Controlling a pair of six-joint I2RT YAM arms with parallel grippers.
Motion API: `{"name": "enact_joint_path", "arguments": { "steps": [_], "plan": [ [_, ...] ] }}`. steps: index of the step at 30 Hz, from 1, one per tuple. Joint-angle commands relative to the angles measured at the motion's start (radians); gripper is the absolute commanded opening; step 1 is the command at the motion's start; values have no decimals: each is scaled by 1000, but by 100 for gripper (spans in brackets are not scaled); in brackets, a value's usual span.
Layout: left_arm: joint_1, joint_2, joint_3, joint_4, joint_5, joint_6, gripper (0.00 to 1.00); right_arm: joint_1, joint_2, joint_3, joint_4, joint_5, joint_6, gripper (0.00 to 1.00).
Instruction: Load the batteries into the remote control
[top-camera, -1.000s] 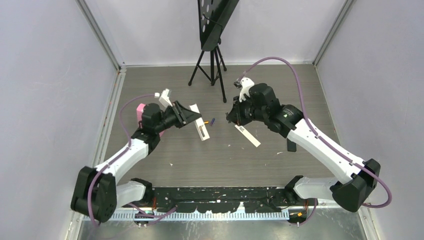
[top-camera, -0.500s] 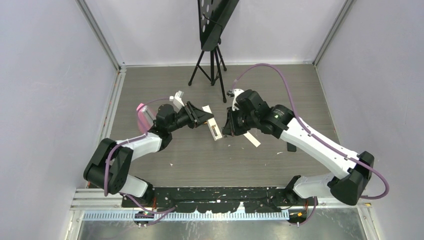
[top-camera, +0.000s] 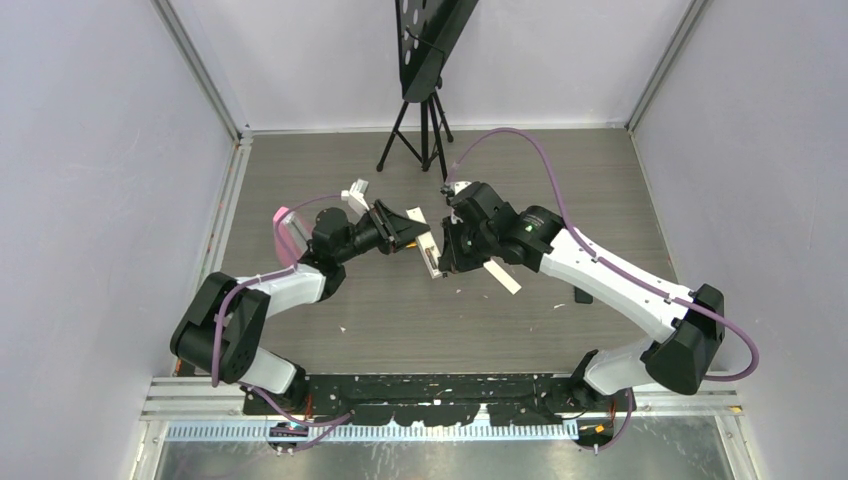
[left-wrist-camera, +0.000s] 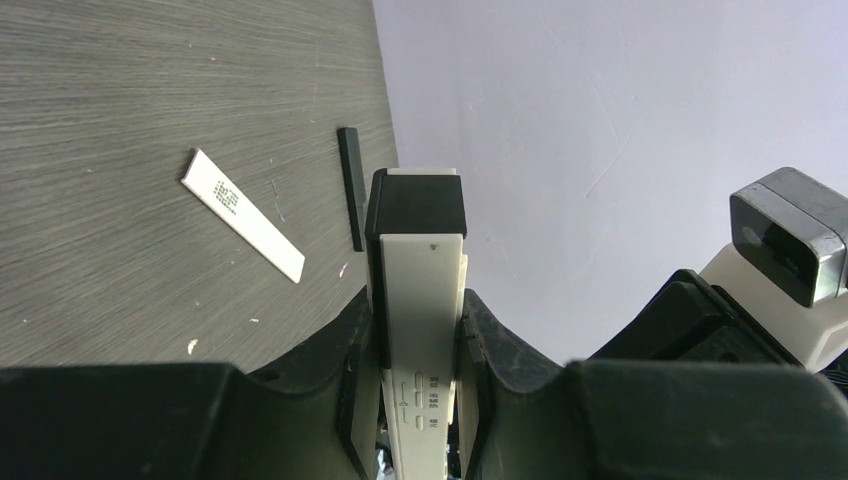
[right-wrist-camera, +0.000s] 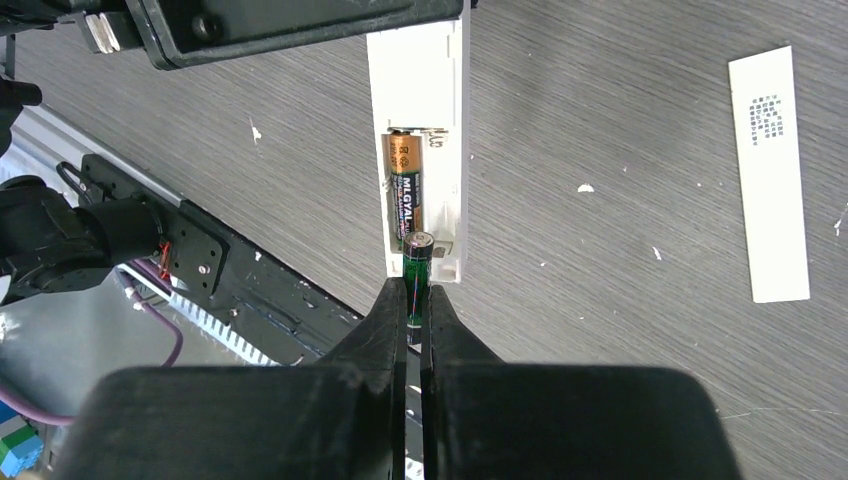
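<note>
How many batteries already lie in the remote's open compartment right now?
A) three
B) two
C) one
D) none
C: the right wrist view shows a single orange-and-black battery lying in the remote bay, while the right gripper pinches a dark battery at the bay's end, not yet seated.
</note>
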Motion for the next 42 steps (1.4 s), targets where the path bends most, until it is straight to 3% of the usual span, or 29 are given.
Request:
{"name": "enact_joint_path", "arguments": {
  "steps": [1,12,21,30,36,42],
  "plan": [
    [-2,-20,30,80,20,-8,0,8,2,46,33,23,-23,0],
    [-2,-30,33,82,44,-31,0,11,43,69,43,22,-92,2],
    [-2,-36,26,69,51,-31,0,20,57,53,62,90,-103,14],
    [-2,-35,26,74,50,-37,0,22,74,47,89,47,-95,16],
    [-2,-37,27,72,47,-37,0,22,73,55,68,62,-88,23],
    [-2,-34,28,69,42,-34,0,22,39,54,61,97,-64,40]
  ]
}}
